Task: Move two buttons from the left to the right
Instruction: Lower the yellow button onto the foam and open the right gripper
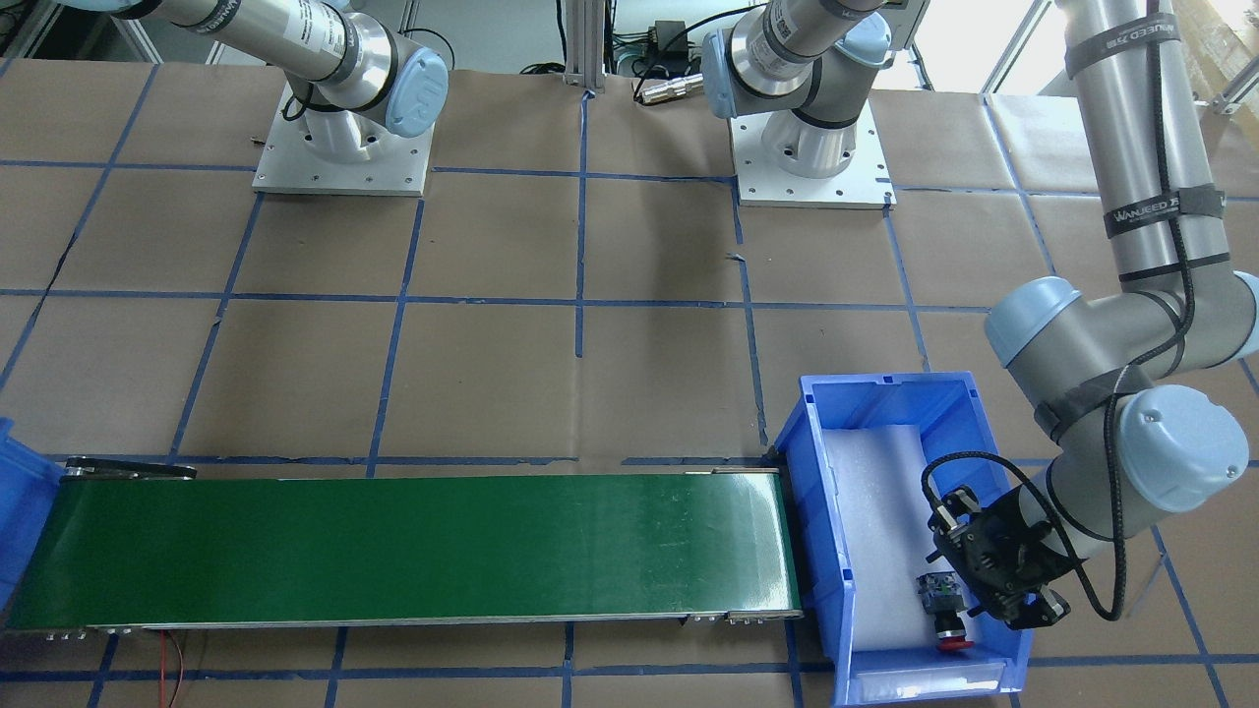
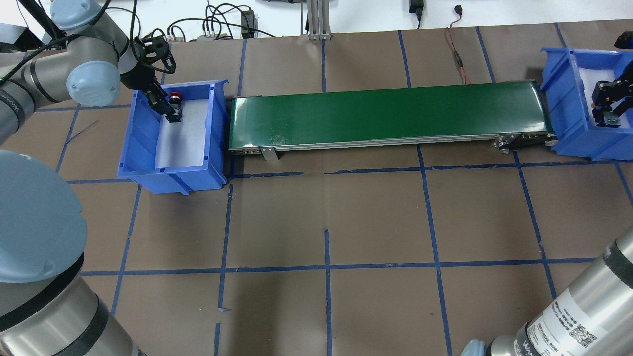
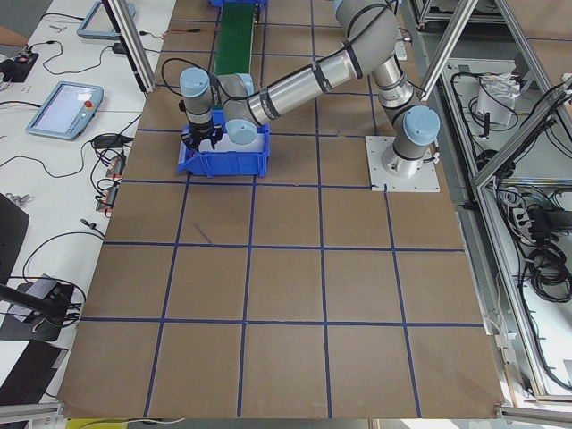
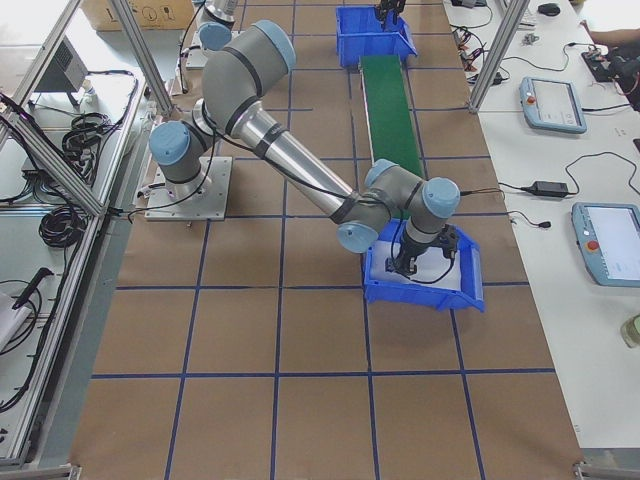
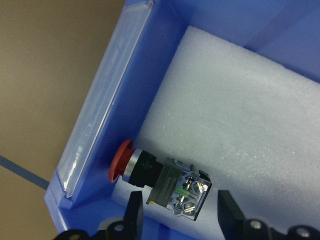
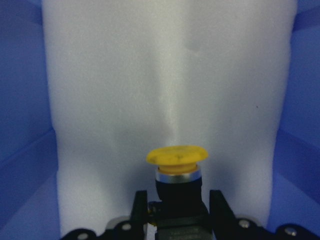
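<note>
A red button lies on its side on white foam in the left blue bin, its cap against the bin's end wall; it also shows in the overhead view and the front view. My left gripper is open just above it, one finger on each side of the grey-black body, and shows in the overhead view. My right gripper is open with the yellow button between its fingers, cap forward over the foam of the right blue bin.
A green conveyor belt runs between the two bins. Brown table paper with blue tape lines lies around them. The left bin's walls stand close around the left gripper. The arm bases are at the robot's side.
</note>
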Controlling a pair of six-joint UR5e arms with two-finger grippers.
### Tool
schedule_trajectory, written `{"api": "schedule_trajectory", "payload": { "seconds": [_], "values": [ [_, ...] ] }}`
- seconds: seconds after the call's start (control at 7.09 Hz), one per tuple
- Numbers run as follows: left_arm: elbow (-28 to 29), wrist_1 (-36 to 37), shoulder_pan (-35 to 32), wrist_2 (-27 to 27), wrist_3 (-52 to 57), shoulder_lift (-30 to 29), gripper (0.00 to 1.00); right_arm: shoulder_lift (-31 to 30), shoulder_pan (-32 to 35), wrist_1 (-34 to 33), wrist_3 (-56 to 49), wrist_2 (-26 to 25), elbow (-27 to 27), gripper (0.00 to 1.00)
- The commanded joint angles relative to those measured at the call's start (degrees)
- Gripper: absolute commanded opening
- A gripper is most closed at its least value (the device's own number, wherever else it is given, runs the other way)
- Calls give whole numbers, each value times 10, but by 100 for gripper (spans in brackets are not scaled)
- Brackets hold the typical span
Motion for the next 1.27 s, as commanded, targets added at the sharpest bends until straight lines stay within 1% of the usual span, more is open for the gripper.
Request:
{"api": "schedule_trajectory", "payload": {
  "seconds": [0.0,0.28,0.42,0.56,0.71,0.85,0.99,1.13],
  "values": [
    [-2,1,1,2,0,-10,100,0,0,0,0,0,0,57],
    [1,3,1,2,0,-18,100,-2,4,-1,0,0,-10,57],
    [0,3,0,3,0,-25,100,-5,5,8,0,1,-39,59],
    [1,3,0,4,0,-28,100,-10,7,53,-1,1,-87,59],
    [1,3,0,3,0,-28,100,-17,16,98,-1,10,-136,65],
    [0,3,0,2,0,-28,100,-26,42,137,-1,13,-166,78],
    [0,3,0,1,0,-29,98,-46,67,154,1,15,-168,95],
    [0,3,0,1,0,-29,76,-63,97,186,3,18,-167,100]
  ]
}}
